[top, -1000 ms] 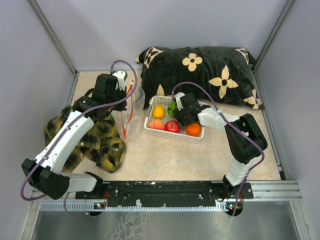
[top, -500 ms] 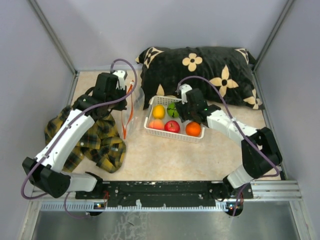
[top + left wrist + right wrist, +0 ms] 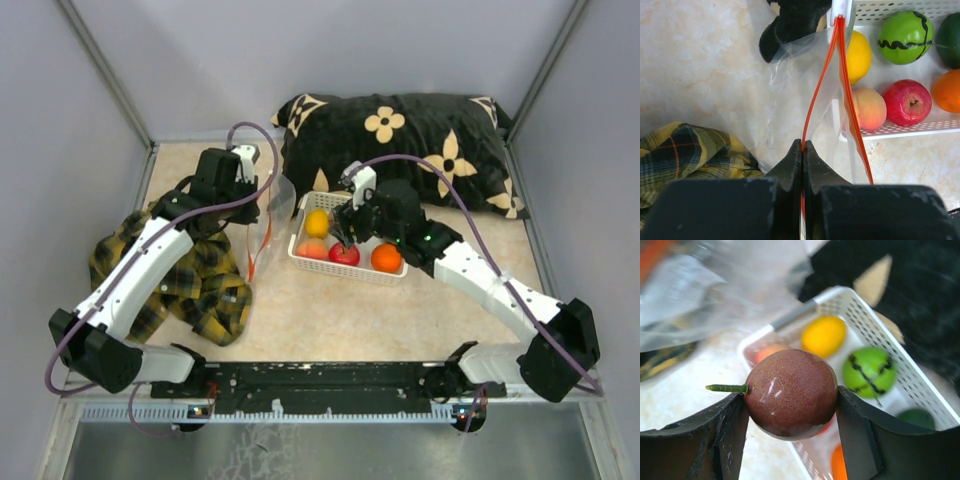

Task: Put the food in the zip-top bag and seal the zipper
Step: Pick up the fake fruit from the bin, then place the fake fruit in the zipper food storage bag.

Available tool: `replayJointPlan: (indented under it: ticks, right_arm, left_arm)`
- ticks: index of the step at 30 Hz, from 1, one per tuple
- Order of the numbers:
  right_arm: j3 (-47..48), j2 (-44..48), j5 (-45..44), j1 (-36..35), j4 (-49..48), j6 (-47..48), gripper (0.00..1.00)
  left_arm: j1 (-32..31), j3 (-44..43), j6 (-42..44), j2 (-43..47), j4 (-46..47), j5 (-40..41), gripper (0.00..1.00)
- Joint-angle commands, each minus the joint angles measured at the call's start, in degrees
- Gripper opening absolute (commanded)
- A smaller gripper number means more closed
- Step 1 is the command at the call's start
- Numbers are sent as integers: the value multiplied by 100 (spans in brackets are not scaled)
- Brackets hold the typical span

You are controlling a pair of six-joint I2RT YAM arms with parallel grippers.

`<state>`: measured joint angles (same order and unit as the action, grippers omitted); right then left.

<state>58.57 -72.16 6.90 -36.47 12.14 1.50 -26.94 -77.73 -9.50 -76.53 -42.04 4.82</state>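
Toward the bench's left edge, beside the plaid cloth (image 3: 205, 290), the left tool (image 3: 803, 150) is pressed together on the zipper (image 3: 850, 105). It holds the bag (image 3: 795, 95) upright with its mouth parted, perhaps only narrowly. Right of it, near the far edge, the right tool (image 3: 791, 412) pinches the brown fruit (image 3: 791, 390) above the basket (image 3: 345, 270). Carry the fruit over the red strips, centre it on the gap, and lower it before letting go.
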Motion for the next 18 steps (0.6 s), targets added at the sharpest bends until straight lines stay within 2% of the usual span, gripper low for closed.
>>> replayJointPlan:
  ticks: [1,7,18]
  right_arm:
    - [198,223,647,-447,-1036,-99,34]
    - [173,79,1553,-818,-2083,-416,33]
    - [99,-542,2674,-1348,-3544,-735,33]
  left_arm:
    - [4,187,-85,113,239,-363,0]
    - [10,482,-39,252,586,-848,0]
    - [11,779,-153,232,887,-1634,0]
